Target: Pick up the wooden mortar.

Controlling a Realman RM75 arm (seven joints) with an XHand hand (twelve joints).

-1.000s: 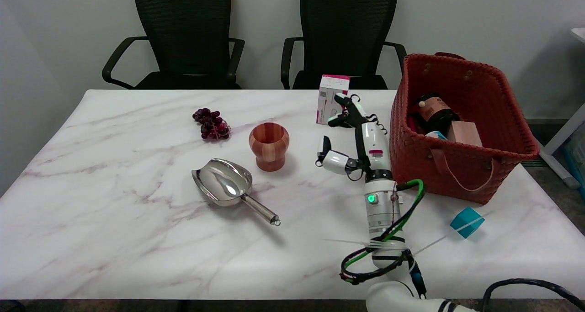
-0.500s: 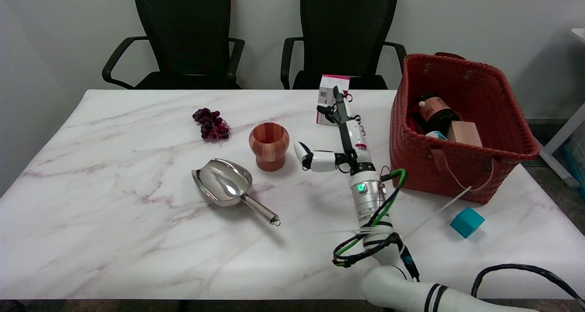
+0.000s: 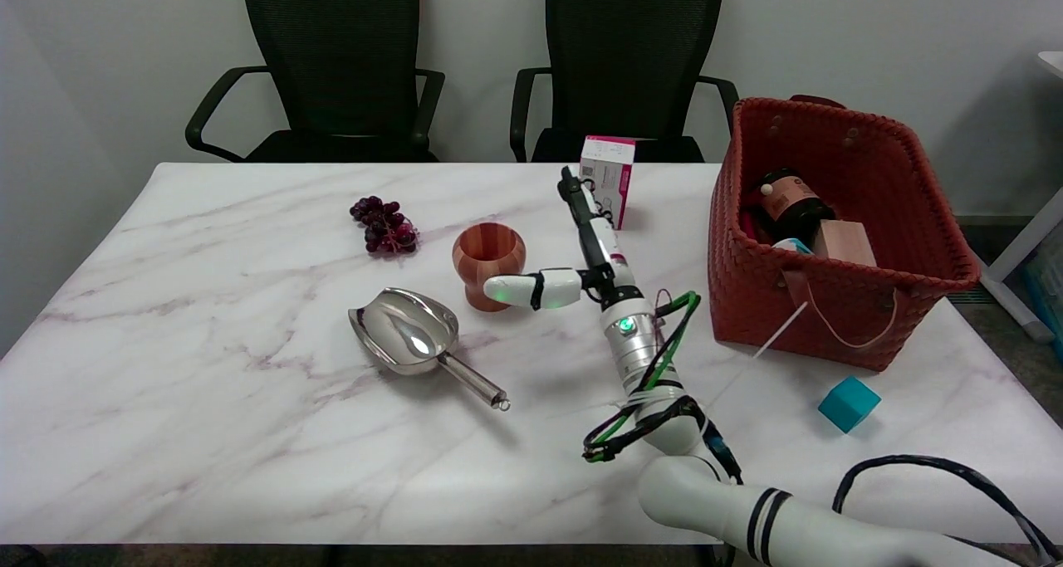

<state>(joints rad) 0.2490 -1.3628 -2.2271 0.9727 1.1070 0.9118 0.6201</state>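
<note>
In the head view we see the wooden mortar point(image 3: 488, 277) standing upright on the marble surface point(image 3: 208, 434), a little left of the middle. The right hand point(image 3: 573, 260) reaches in from the lower right and sits just to the right of the mortar, holding nothing. Its fingers point(image 3: 581, 210) are spread: the thumb stretches left across the front of the mortar's base, while the others point toward the far edge. We cannot tell whether the thumb touches the wood.

Near the mortar, to its left, lies a steel scoop point(image 3: 415, 339) with its handle pointing right and toward us. A bunch of dark grapes point(image 3: 384, 225) lies farther back on the left. A small white and pink box point(image 3: 607, 178) stands beyond the fingertips. On the right stands a red woven basket point(image 3: 897, 243) holding a bottle and other items, and a teal cube point(image 3: 849, 403) lies in front of it.
</note>
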